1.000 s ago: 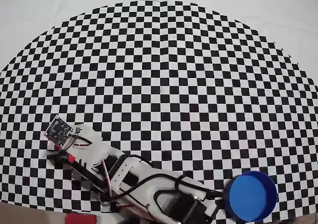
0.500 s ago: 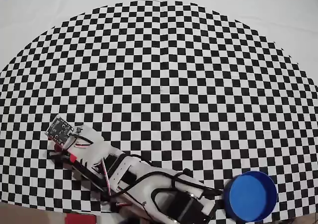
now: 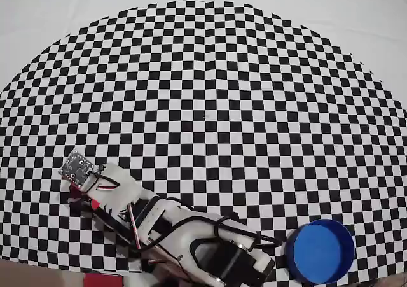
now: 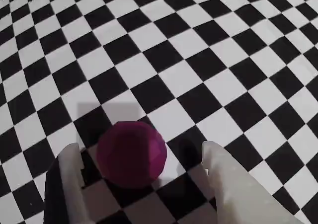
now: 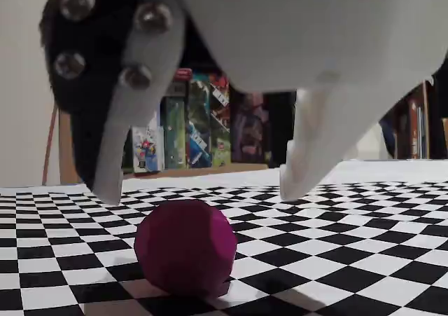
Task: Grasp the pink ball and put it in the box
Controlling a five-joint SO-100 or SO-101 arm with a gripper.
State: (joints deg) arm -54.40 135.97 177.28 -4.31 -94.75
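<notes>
Magenta and matte, the pink ball (image 4: 131,154) sits on the checkered cloth (image 4: 164,50) in the lower middle of the wrist view, between the two white fingers (image 4: 226,184) of the gripper (image 4: 140,157). The jaws stand wide apart, one at either side of the ball, neither touching it. In the fixed view the ball (image 5: 185,246) rests on the cloth at lower centre, and the fingertips (image 5: 110,183) hang above it, spread wider than the ball and holding nothing. In the overhead view the arm (image 3: 159,226) lies along the lower left of the frame and hides the ball. The box (image 3: 320,251), a round blue tub, sits at the lower right, well apart from the gripper.
</notes>
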